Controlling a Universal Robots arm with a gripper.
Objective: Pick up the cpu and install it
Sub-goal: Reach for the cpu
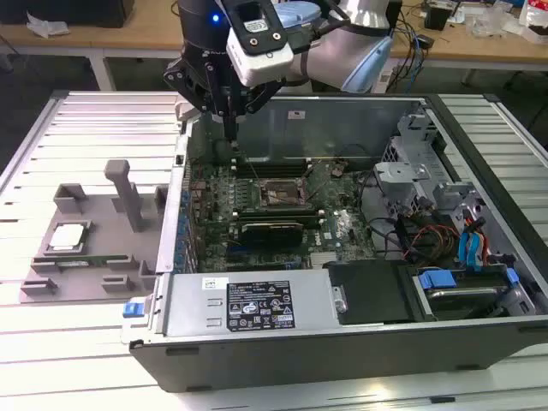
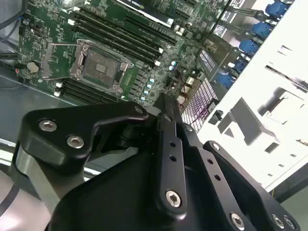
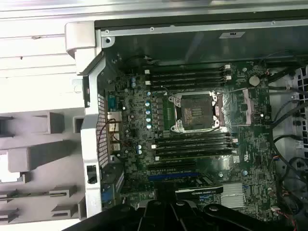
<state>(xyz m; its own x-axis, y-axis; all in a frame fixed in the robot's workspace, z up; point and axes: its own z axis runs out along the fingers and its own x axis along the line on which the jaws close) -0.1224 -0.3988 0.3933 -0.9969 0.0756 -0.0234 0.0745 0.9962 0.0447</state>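
End effector (image 1: 231, 127): clenched, fingertips drawn together into one narrow point, nothing gripped; points down over the far corner of the motherboard, towards the exterior view's left end of the case.
Arm (image 1: 360, 43): reaches in from behind the case, over its far wall.
Cpu (image 1: 68, 235): lies flat, silver top up, in a recess of the grey fixture; outside the case and well apart from the end effector.
Grey fixture (image 1: 128, 257): rests on the counter at the exterior view's left, just beside the case wall; carries an upright post and a long narrow green stick (image 1: 84, 261) near the cpu.
Socket (image 1: 282, 195): sits near the middle of the motherboard, metal frame around it, with no chip in it in both wrist views (image 2: 98, 67) (image 3: 196, 111); dark memory slots run along both of its long sides.
Motherboard (image 3: 250, 144): green, lies flat on the floor of the case.
Computer case (image 1: 342, 330): open-topped, lies on its side on the counter; cables and drive bays fill the exterior view's right end.
Counter (image 1: 86, 120): pale, slatted metal.
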